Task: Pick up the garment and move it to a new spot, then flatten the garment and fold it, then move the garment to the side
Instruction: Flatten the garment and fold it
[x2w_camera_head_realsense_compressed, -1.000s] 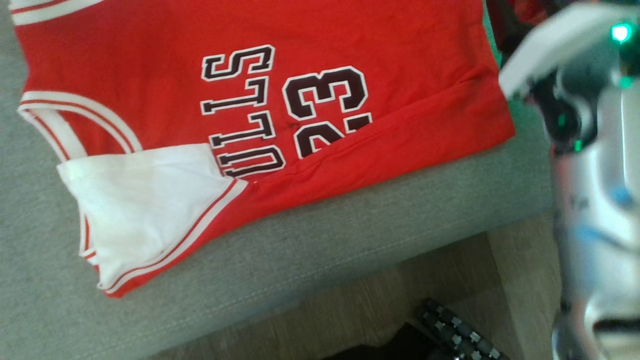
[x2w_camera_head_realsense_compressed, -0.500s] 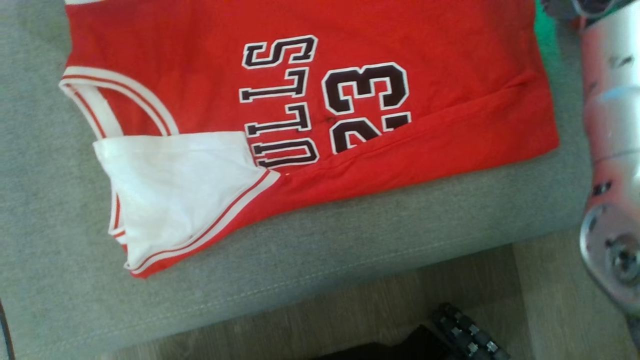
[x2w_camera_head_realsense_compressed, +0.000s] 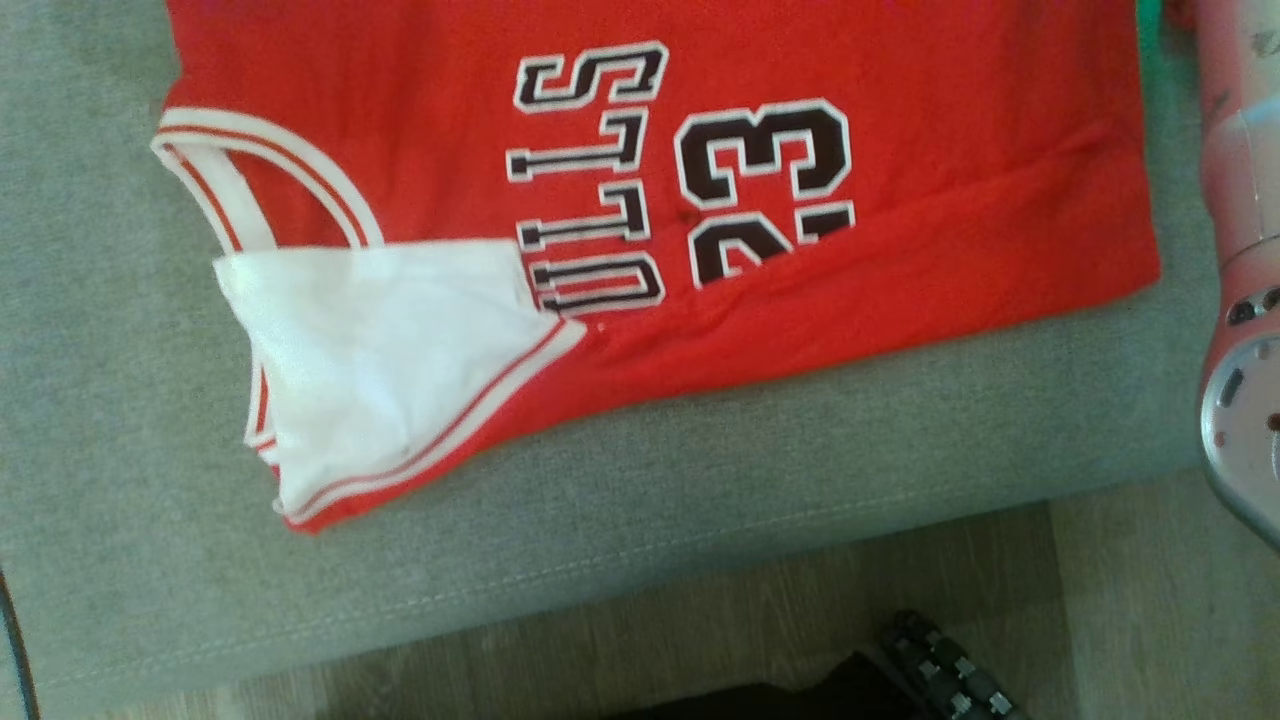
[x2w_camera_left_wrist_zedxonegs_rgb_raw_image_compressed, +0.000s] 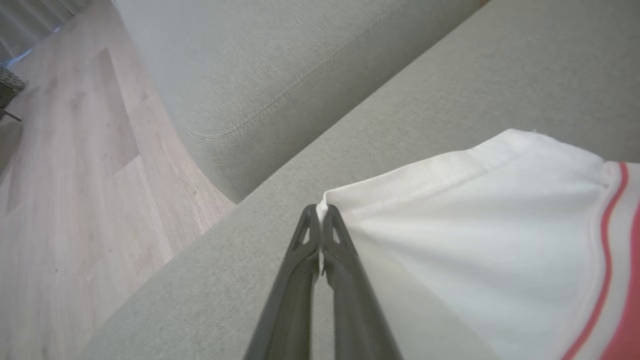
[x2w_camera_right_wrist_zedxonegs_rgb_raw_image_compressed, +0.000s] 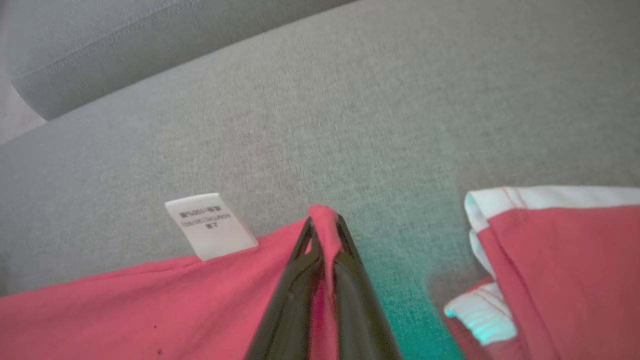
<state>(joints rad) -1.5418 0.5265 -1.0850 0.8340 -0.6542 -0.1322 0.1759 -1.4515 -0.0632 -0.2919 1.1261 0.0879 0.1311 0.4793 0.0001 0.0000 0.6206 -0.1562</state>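
Red sleeveless basketball jersey (x2w_camera_head_realsense_compressed: 950, 60), white-trimmed and lettered in dark type with a "23", lies spread on the grey fabric sofa seat (x2w_camera_head_realsense_compressed: 700, 480). Its near edge rests just inside the cushion's front seam, above the pale wood floor (x2w_camera_head_realsense_compressed: 1130, 600). My right pincer (x2w_camera_right_wrist_zedxonegs_rgb_raw_image_compressed: 325, 220), which stood wide a second ago, has just closed on a small peak of red cloth at the jersey's edge, just beside the white care label (x2w_camera_right_wrist_zedxonegs_rgb_raw_image_compressed: 207, 225). My left pincer (x2w_camera_left_wrist_zedxonegs_rgb_raw_image_compressed: 320, 215) is clamped on a corner of a white panel (x2w_camera_head_realsense_compressed: 400, 350) on the jersey's far side, with a sliver of cloth between its fingers. My pale right forearm (x2w_camera_head_realsense_compressed: 1240, 200) runs down the right of the head view, which has swung; the jersey itself seems not to have moved. With two edges now pinched, I judge the grasp complete and the next fold ready to be drawn across. Both holds are thin, so a hasty pull could slip one free.
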